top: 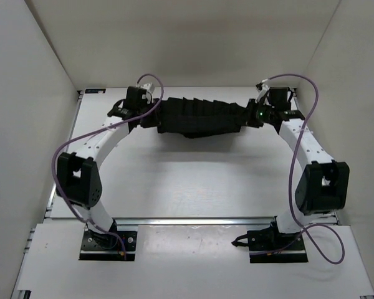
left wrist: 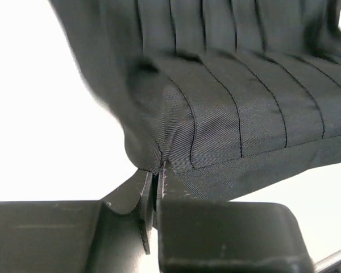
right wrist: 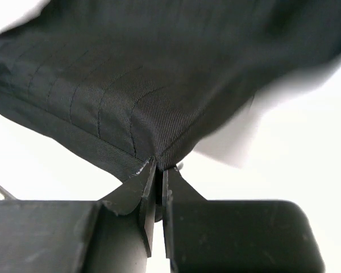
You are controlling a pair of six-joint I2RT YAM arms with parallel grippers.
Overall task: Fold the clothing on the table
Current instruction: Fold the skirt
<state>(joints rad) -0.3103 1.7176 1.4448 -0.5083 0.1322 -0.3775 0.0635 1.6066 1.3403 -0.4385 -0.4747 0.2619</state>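
Clothing [top: 202, 116] stretched between both grippers over the far end of the table [top: 193, 187]
The left gripper [left wrist: 157, 172] is clamped on one corner of the black pleated garment and the right gripper [right wrist: 158, 166] on the opposite corner, each with its jaws pressed together on the fabric. The cloth spans widthways with its lower edge sagging. No finished fold shows, so I judge the task to be early, with laying the garment down and folding it over not yet done
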